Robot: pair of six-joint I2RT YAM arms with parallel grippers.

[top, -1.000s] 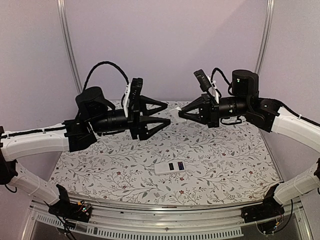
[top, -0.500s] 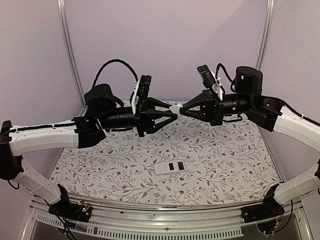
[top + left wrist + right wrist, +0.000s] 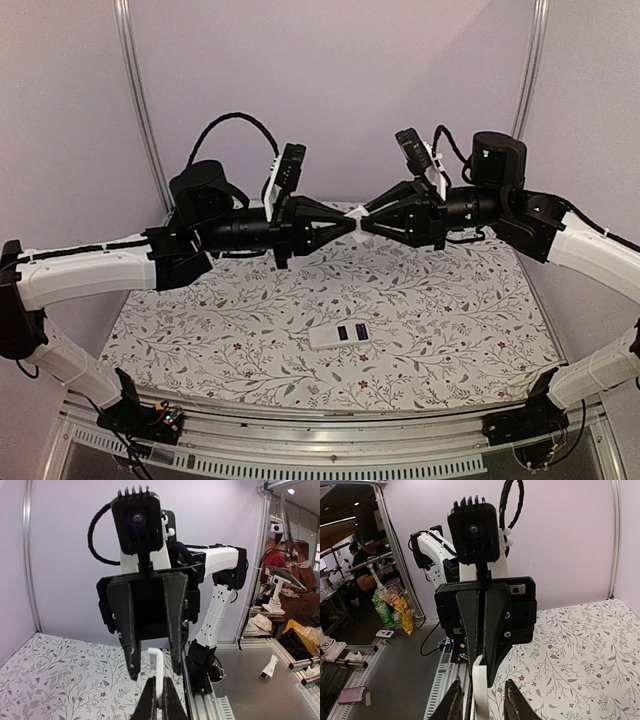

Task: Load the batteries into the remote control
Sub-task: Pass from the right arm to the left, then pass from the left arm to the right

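Top cam above-behind, wrist cams facing, close, both showing white strip point(image 3: 156, 672)

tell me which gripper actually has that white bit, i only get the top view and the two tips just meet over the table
Observer: The left wrist view shows the left gripper shut on the near end of the white piece, which is thin and flat.
Operator: ok so is the right one clamped on it too
Observer: No. In the right wrist view the right gripper stands open, with its fingers apart on either side of the white piece and not pressing on it.
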